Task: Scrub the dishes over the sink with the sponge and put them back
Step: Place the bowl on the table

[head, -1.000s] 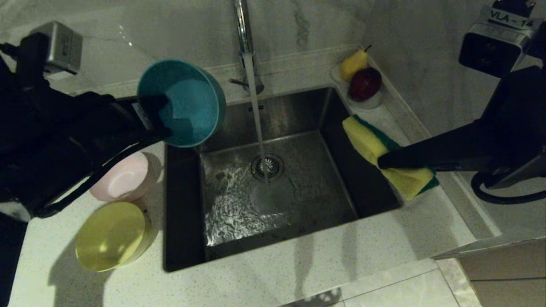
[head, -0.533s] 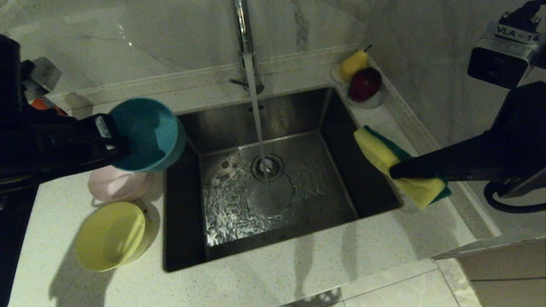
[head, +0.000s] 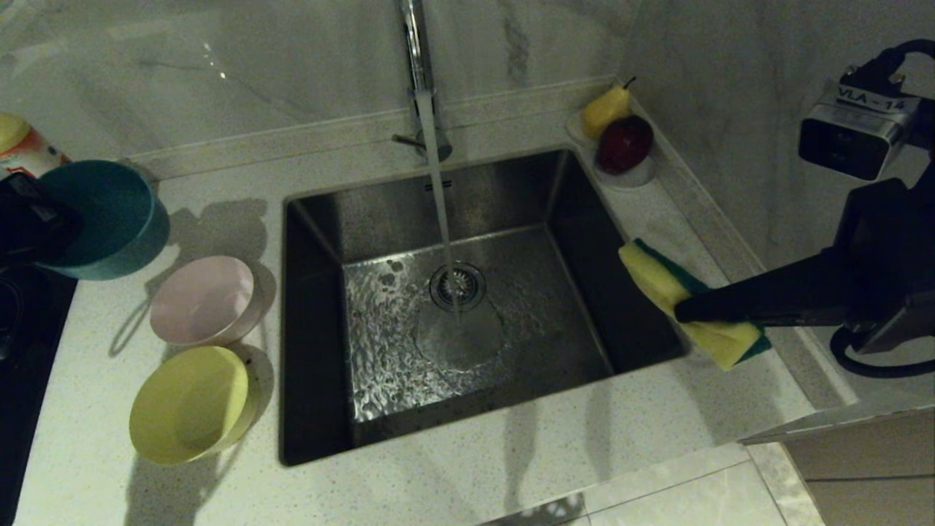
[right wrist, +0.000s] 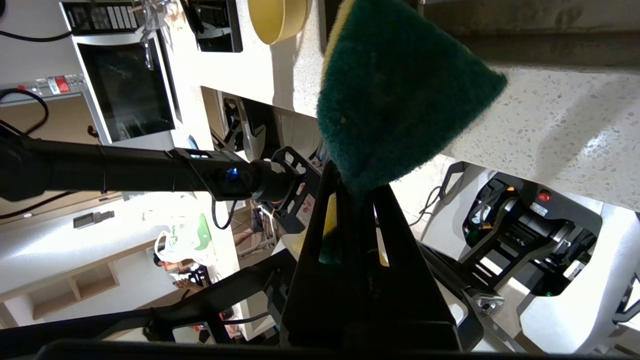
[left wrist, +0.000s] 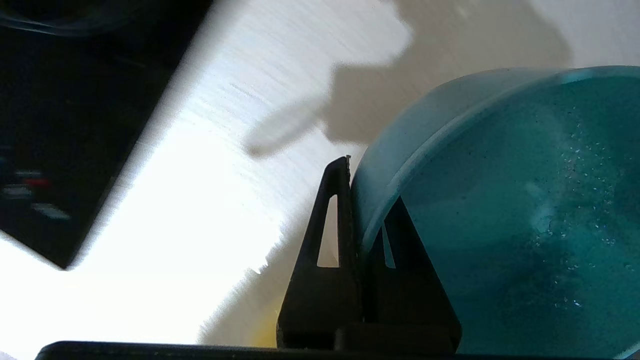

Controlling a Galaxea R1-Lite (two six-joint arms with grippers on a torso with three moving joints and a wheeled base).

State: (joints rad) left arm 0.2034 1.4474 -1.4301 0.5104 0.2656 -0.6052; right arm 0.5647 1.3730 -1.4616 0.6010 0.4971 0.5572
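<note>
**A:** so what's seen on the far left? The blue bowl (head: 102, 219) is pinched by its rim in the left gripper (left wrist: 367, 200), jaws closed on the wall, one finger inside and one outside. It's held up over the counter (head: 511, 467), behind the other bowls, well left of the sink (head: 314, 351).

**B:** yep. Just right of that, the pink bowl (head: 204, 299) is sat on the counter, with the yellow bowl (head: 190, 405) right in front of it, both beside the sink's left edge.

**A:** and the middle? Water is being run from the faucet (head: 416, 51) straight onto the drain (head: 457, 286).

**B:** then on the right the sponge (head: 679, 299) is clamped in the right gripper (right wrist: 357, 195), yellow side up, held over the sink's right rim. A fruit dish (head: 621, 172) is parked at the back corner.
</note>
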